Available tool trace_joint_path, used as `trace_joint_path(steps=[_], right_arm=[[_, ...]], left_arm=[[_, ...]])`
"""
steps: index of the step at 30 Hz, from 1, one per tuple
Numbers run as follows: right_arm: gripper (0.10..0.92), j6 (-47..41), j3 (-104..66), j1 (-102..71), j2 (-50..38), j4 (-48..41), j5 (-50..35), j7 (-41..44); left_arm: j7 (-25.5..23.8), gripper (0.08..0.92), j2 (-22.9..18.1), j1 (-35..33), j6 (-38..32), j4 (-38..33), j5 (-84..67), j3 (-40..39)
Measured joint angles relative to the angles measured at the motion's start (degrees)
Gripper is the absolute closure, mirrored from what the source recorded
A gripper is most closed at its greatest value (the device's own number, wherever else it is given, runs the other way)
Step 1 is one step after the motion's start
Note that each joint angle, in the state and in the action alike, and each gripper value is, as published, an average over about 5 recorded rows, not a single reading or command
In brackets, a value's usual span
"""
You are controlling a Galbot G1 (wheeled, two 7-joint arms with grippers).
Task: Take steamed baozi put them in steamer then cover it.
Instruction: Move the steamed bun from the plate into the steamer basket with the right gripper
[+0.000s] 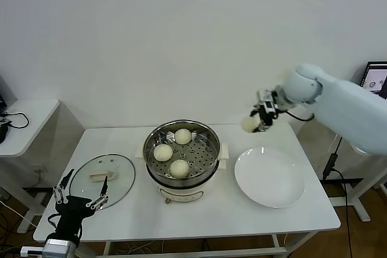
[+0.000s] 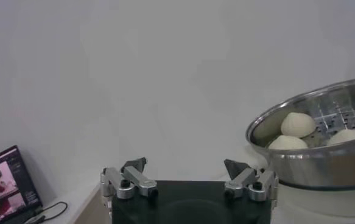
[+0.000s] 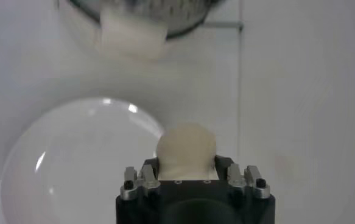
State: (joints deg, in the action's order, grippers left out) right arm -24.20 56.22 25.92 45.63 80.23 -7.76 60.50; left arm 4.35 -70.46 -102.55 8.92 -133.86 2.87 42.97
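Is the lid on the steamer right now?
No, the lid lies on the table left of the open steamer.

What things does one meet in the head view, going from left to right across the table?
Left gripper, open, at the near left corner → glass cover lying on the table → steamer with three baozi inside → white plate; above its far edge, the right gripper shut on the fourth baozi.
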Motion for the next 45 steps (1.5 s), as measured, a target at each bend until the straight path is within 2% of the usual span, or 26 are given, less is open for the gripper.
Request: trace_joint_path(steps=[8,16,32,45], right_arm=[[0.441,-6.41,5.18,3.68,6.16,1.74,-8.84,-3.52],[0.44,-10.94,7.6,2.6,12.45,0.2,-12.92,-6.62],[0.44,-14.03,7.55,-4.2,21.37,-7.93,-10.51,-9.5],[0.429,-14.82,6.75,-6.5,23.89,-11.73,-8.34,-10.03]], left_arm=[[0.0,0.177,-0.3,0.13,0.0,-0.25,-0.1,0.55],[0.01,0.177,-0.71,0.36,-0.02,-0.21,-0.21,0.92],[0.03,0.177,-0.21,1.11,-0.05,0.37,-0.55,1.37],[0.02,0.177,-0.05,1.67,-0.04,0.94,-0.65,1.41]])
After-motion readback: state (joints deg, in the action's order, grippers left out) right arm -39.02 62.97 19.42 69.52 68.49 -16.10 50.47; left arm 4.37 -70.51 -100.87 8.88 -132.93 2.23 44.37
